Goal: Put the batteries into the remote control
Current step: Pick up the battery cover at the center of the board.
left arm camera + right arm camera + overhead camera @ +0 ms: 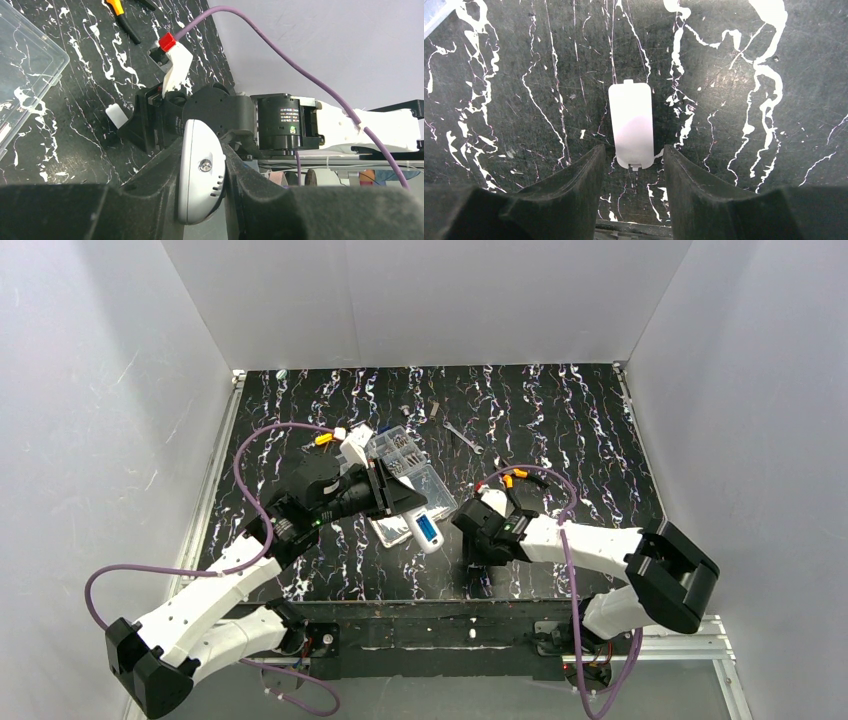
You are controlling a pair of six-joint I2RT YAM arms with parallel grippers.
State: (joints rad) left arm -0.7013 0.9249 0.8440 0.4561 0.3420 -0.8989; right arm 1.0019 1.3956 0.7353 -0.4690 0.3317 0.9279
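Black worktop (560, 440), veined white, is enclosed by plain white walls (450, 300). Near its middle, toward the near edge, the remote control (200, 185) is clamped across its width by the left gripper (202, 155). Blue batteries (430, 530) are seen in its recess. The right gripper (634, 150) is spread open over a small white cover (630, 120), with nothing held. The remote is judged light, rigid and slippery, best gripped by its long sides. A motor label (287, 117) cannot be read.

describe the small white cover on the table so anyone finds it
Find the black marbled table, then the right arm's open end effector over it. Just ahead lies the cover: flat, white, with end tabs, far thinner than the remote.
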